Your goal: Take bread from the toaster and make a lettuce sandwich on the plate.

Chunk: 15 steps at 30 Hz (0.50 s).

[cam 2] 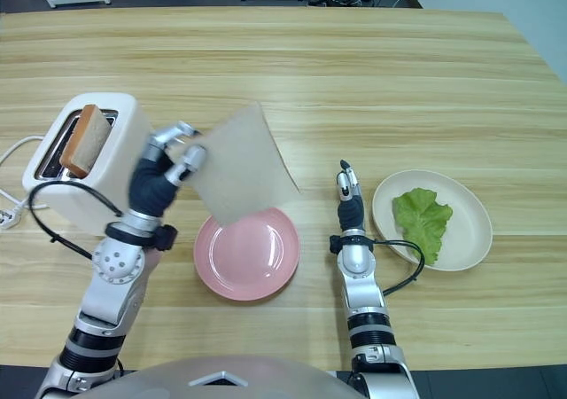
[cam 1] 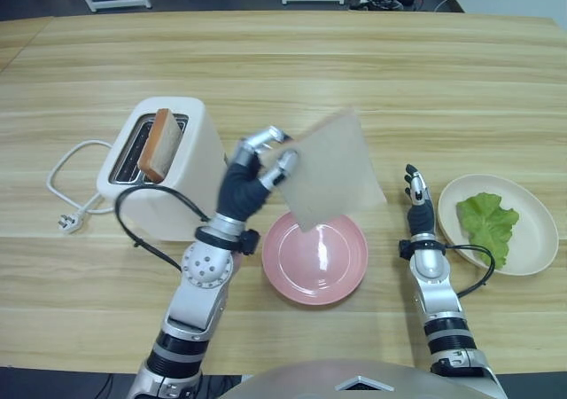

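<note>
Holding one bread slice [cam 1: 332,168] pinched in our left hand [cam 1: 252,173] over the pink plate [cam 1: 301,285], we judge little done: another slice [cam 1: 158,144] sits in the toaster [cam 1: 190,164], lettuce [cam 1: 487,222] on the beige plate [cam 1: 534,239] beside our empty, straight-fingered right hand [cam 1: 416,206].

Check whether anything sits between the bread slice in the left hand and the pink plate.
Nothing visible stands in the way. The left hand holds the bread slice tilted above the far edge of the pink plate, with only open air beneath it. The right hand is to the plate's right, apart from it.
</note>
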Available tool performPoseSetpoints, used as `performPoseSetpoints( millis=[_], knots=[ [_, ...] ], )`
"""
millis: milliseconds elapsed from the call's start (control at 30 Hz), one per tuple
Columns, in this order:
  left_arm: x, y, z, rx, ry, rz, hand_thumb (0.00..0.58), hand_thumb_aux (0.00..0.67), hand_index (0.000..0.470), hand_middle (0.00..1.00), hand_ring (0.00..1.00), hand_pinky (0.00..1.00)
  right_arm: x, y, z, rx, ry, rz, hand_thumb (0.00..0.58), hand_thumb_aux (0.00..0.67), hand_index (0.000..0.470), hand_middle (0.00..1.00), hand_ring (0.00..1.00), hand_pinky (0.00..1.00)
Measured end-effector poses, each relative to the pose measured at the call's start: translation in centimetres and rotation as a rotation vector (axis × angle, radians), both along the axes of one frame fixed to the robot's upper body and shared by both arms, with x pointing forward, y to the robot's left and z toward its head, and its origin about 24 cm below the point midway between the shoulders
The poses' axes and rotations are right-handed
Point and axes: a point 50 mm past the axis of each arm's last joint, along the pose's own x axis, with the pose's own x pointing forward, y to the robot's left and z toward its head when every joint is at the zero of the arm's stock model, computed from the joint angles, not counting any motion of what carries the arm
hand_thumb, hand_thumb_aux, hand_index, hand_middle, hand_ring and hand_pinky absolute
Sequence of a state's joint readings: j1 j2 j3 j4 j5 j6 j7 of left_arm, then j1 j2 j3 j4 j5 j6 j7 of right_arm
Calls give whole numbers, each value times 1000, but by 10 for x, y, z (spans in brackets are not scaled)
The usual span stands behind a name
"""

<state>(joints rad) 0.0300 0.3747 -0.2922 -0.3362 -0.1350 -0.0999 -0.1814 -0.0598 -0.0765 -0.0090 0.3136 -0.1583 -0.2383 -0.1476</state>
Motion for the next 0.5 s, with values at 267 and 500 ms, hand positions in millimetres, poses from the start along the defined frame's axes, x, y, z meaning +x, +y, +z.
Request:
performPoseSetpoints(
  millis=[267, 500],
  knots=[
    [-3, 2, -49, 252, 209, -54, 580, 670, 470, 1000, 1000, 1000, 0, -1, 0, -3, 5, 0, 0, 0, 0, 0, 0, 0],
    [-5, 5, -54, 346, 219, -46, 9, 5, 4, 929, 929, 929, -1, -1, 1, -5, 5, 2, 0, 0, 0, 0, 0, 0]
  ],
)
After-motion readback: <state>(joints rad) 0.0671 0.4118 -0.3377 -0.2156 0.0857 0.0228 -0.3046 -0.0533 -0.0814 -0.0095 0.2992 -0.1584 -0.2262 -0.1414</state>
